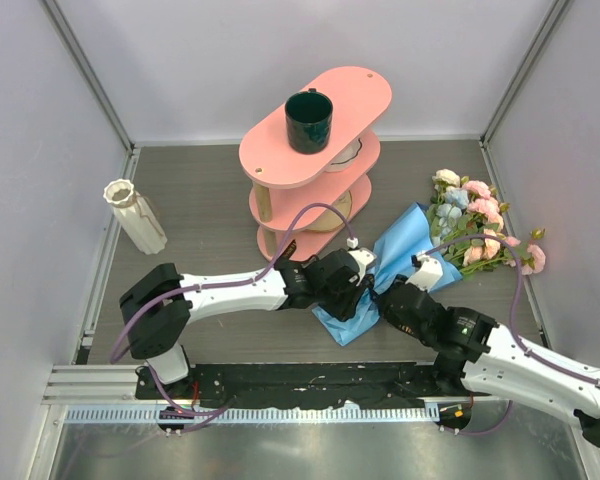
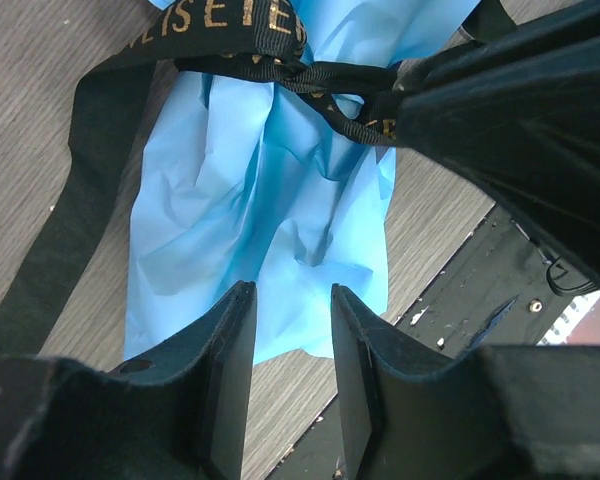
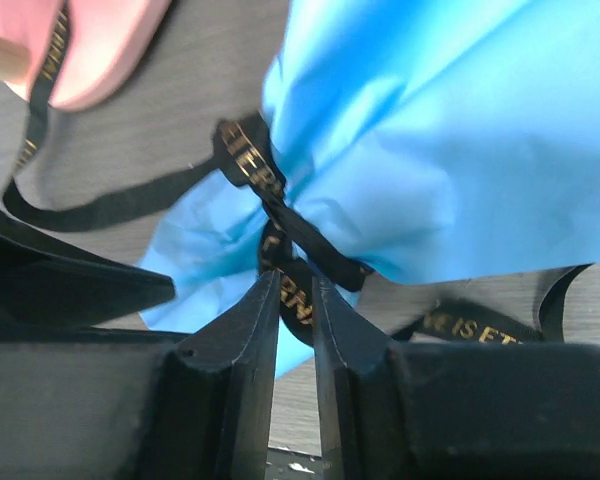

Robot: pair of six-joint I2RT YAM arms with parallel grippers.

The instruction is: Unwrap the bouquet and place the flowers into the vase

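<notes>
Seen from above, the bouquet [image 1: 450, 245] lies on the table [image 1: 210, 200] at 3 o'clock. Its flowers [image 1: 480, 215] point toward 1 o'clock and its blue paper [image 1: 400, 260] trails toward 7 o'clock. The vase [image 1: 132, 213] stands at 9 o'clock, leaning a little, well apart from the bouquet. A pink shelf [image 1: 350, 95] stands at 12 o'clock with a green mug [image 1: 309, 120] on its top tier. The left gripper [image 1: 358, 285] and right gripper [image 1: 388, 292] meet at the paper's lower end, near the table's middle.

From the left wrist, the two dark fingers [image 2: 225, 340] stand apart, unclenched, with the paper showing through the gap. I cannot tell whether they touch it. A black ribbon [image 2: 280, 70] with gold letters is tied across the paper at 12 o'clock, and one loose tail hangs toward 9 o'clock.

From the right wrist, the fingers [image 3: 255, 330] are almost together, opening, with ribbon and paper showing in the gap. The shelf's edge shows at 11 o'clock.
</notes>
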